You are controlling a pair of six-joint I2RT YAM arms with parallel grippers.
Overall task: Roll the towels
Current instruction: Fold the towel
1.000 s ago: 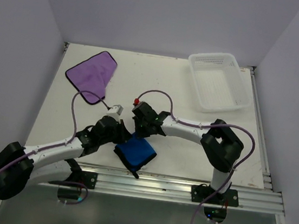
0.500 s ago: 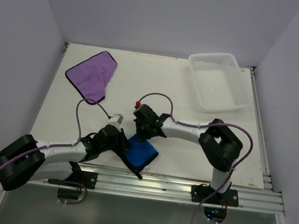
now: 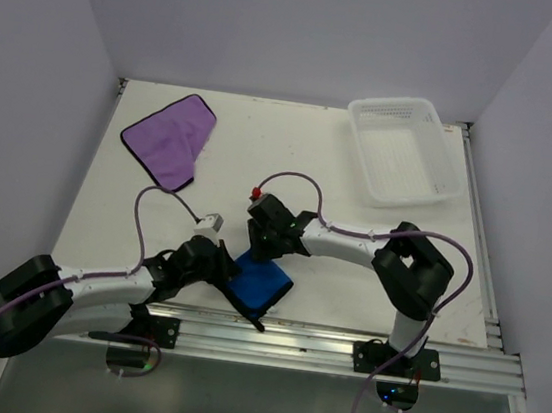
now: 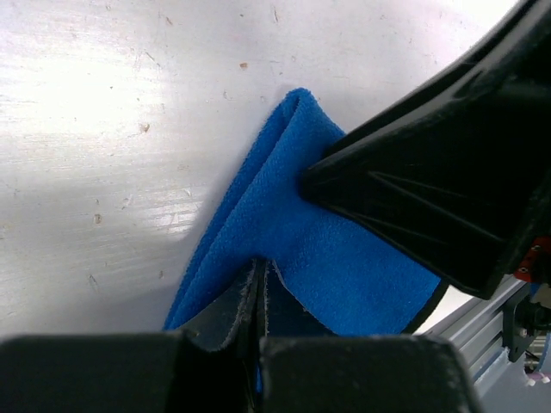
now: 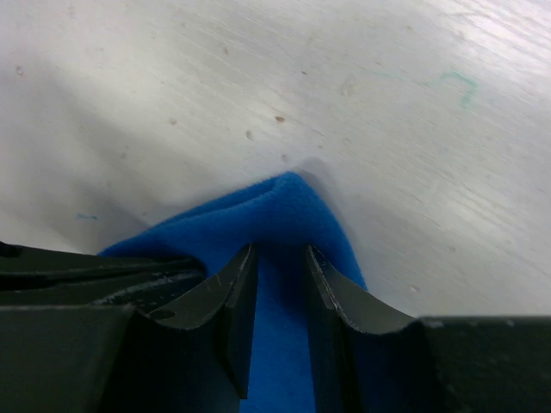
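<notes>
**Right pincer (image 5: 280,258) lets go; left pincer (image 4: 261,284) keeps its pinch on the blue towel (image 3: 264,288).**

Within the last second the right pincer's jaws have parted to a narrow gap. They straddle the folded tip of the blue towel with nothing clamped between them. The left pincer stays closed on the towel's near edge, and its arm has sunk lower toward the front rail (image 3: 339,347). Judgement: one fold or turn is finished and the right side is freeing itself to re-grip. The towel looks folded thick, not yet a tight roll. The purple towel (image 3: 168,138) lies flat and untouched, well beyond the left pincer. The counter (image 3: 263,145) is white, scuffed and speckled. A white basket (image 3: 448,152) sits far beyond the right pincer. Plain pale walls (image 3: 308,29) close in three sides.
</notes>
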